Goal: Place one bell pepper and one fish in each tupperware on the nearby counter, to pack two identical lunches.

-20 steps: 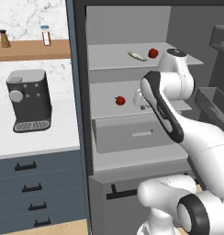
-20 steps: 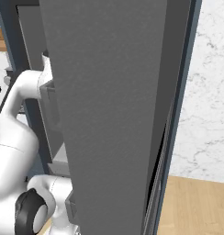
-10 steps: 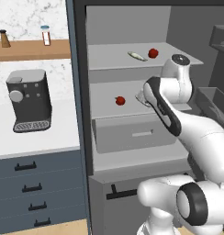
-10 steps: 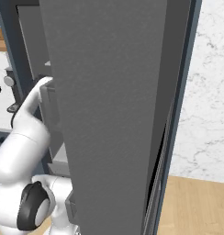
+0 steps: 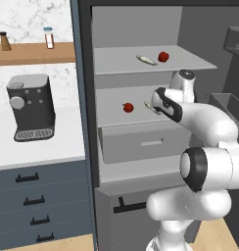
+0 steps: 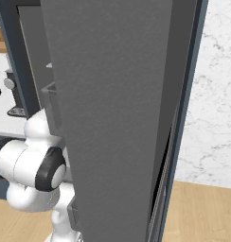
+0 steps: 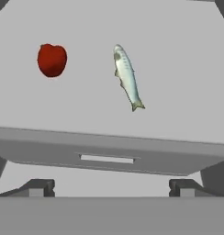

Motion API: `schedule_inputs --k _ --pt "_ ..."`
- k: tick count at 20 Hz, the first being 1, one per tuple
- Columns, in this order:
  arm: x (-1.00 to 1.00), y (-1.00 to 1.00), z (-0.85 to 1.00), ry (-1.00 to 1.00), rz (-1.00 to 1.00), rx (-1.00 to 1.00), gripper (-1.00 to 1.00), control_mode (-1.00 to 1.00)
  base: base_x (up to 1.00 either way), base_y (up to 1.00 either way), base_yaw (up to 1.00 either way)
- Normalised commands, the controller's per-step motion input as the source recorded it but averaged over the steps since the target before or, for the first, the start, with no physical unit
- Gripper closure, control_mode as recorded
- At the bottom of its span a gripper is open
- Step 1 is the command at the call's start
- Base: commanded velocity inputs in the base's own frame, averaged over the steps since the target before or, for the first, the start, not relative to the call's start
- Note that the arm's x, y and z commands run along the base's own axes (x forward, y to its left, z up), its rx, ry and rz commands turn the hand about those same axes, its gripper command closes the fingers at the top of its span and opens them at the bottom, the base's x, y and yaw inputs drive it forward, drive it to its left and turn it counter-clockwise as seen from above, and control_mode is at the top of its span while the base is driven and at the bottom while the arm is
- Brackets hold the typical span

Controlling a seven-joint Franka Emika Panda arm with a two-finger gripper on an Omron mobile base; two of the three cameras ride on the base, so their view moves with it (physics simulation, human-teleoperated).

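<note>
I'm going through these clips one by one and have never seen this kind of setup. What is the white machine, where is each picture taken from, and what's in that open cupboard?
This is a simulated kitchen. The white machine is a robot arm on a driving base, with a two-finger gripper. One picture looks from behind the arm on its left, into an open fridge. One looks from behind on its right, where the fridge door blocks most of the scene. The third comes from a camera on the hand itself, looking along the fingers.

On the middle shelf lie a red bell pepper and a silver fish, apart from each other. A second pepper and second fish lie on the shelf above. A coffee machine stands on the white counter. The gripper is open and holds nothing.
</note>
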Motion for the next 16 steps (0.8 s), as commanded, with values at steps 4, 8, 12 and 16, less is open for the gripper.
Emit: schedule_inputs --k 4,8,12,16 --pt "1.00 -0.29 -0.36 0.14 0.00 -0.04 -1.00 -1.00 0.00 0.00 0.00" --pt "0.95 -0.08 -0.22 0.12 0.00 -0.03 -1.00 -1.00 0.00 0.00 0.00" --pt "0.83 0.00 -0.27 0.05 0.00 -0.01 -1.00 -1.00 0.00 0.00 0.00" --pt "0.58 0.00 -0.35 0.00 0.03 0.00 -1.00 -1.00 0.00 0.00 0.00"
